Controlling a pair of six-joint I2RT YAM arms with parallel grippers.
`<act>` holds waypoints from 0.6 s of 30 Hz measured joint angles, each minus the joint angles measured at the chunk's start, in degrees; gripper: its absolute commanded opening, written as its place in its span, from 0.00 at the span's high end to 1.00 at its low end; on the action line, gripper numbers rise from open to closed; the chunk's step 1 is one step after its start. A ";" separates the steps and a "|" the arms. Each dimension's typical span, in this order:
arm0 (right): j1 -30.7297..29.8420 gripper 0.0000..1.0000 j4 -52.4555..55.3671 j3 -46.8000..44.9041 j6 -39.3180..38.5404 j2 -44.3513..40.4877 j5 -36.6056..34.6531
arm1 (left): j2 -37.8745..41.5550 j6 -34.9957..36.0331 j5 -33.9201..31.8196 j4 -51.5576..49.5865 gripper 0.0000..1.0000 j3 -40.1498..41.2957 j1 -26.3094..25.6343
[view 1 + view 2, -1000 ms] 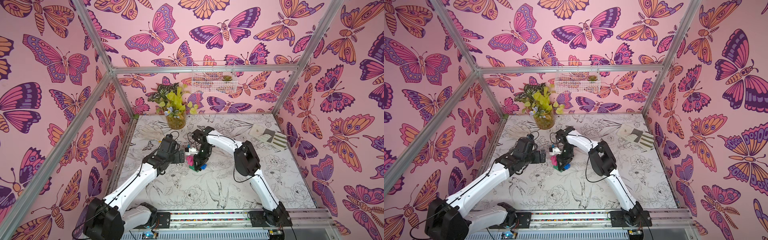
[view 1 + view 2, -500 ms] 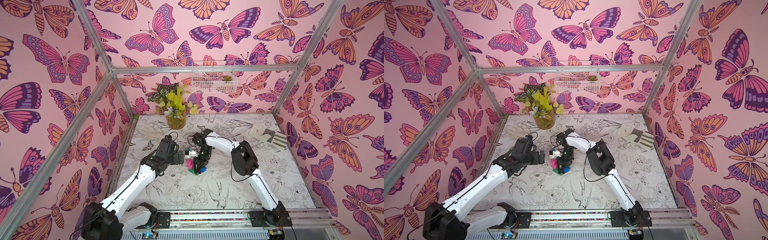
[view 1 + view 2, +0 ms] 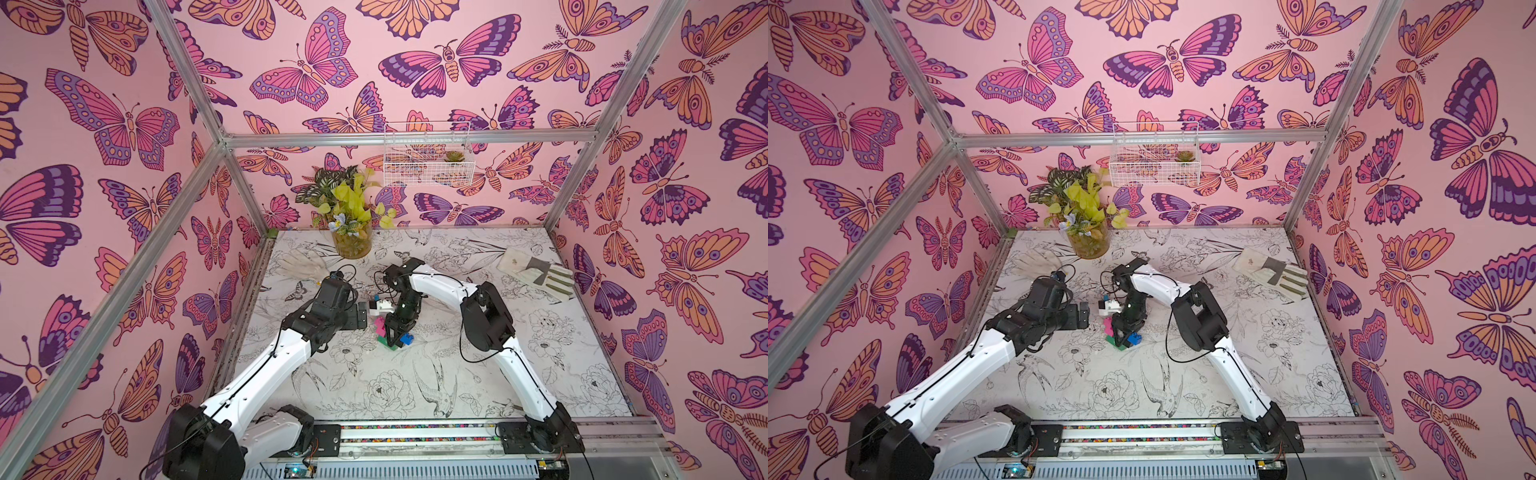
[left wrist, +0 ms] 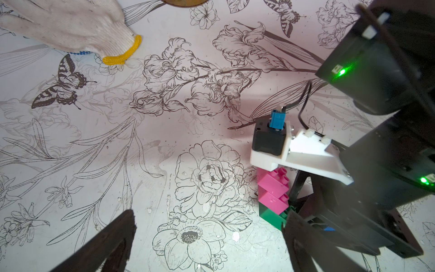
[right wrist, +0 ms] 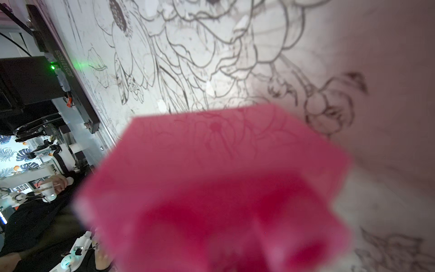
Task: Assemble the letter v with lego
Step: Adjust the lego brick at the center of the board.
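Flower-printed tabletop holds the letter v at centre, under my right gripper; whether its jaws grip it, I cannot tell. My left gripper gapes empty beside it. I should lift away vertically, sparing the 2 pink bricks.

Pink butterfly-print walls framed by silver aluminium rails enclose a white tabletop printed with black line-drawn flowers.

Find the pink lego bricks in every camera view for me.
Top view: pink bricks, mid-table.
Top view: same mid-table spot.
Left wrist: stacked on the green brick, pink.
Right wrist: close-up pink blur.
Shared landmark: flower-printed tabletop.
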State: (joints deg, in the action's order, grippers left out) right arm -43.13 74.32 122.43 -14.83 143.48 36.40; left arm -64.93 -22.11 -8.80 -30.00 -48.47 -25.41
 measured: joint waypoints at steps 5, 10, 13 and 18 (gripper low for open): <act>0.76 0.43 -0.96 0.81 1.01 0.00 -0.90 | -0.09 0.00 -0.02 -0.04 0.00 0.00 0.00; 2.60 0.29 -2.32 2.38 2.10 0.00 -2.69 | -0.81 0.00 -0.02 -0.04 0.00 0.00 0.00; 3.76 0.01 -2.99 3.85 3.23 -0.37 -4.07 | -1.09 0.02 -0.07 -0.04 0.00 0.00 0.00; 6.49 0.01 -9.70 -0.83 5.25 -4.37 -11.37 | -0.59 0.63 -2.62 -0.07 0.00 -0.02 0.00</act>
State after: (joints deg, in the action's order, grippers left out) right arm -36.64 64.62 121.60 -9.58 139.11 25.04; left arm -65.52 -21.47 -11.42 -30.06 -48.49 -25.41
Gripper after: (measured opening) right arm 0.990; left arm 0.999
